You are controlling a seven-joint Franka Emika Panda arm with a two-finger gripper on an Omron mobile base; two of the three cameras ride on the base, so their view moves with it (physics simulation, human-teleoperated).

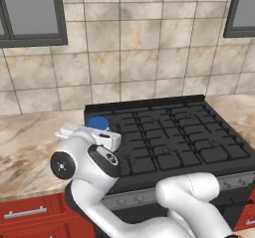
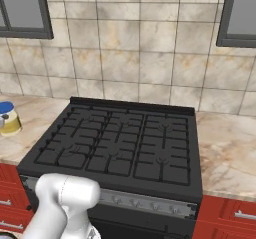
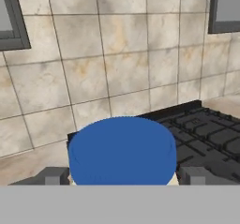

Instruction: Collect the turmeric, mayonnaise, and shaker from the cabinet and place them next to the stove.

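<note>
I have the pale cream-yellow mayonnaise jar with its round blue lid [image 3: 123, 149] sitting right between my gripper's [image 3: 123, 177] two dark fingertips [image 3: 52, 176], one to each side of it. The jaws stand spread wide around the jar; from the hand view I cannot tell whether the pads actually touch its sides or just flank them.

In the left base view the jar's blue lid pokes up just beyond the white wrist, at the left edge of the wide black gas stove with its black grates [image 1: 174, 137]. In the right base view the same jar is upright over the marbled beige stone counter [image 2: 35, 120], left of the stove and apart from it, near the left edge of the picture. Its cream body shows below the lid there.

The stove's grey front panel with small knobs [image 2: 150, 203] runs along its near side, and red drawers with metal handles [image 1: 27, 213] sit under the counter to the left. Behind everything, on the far side, is a wall of beige tiles [image 1: 139, 48], with dark-framed grey window panels [image 1: 30, 13] at the upper left and upper right. My white arm [image 1: 94, 172] bends low in the near left of the stove.
</note>
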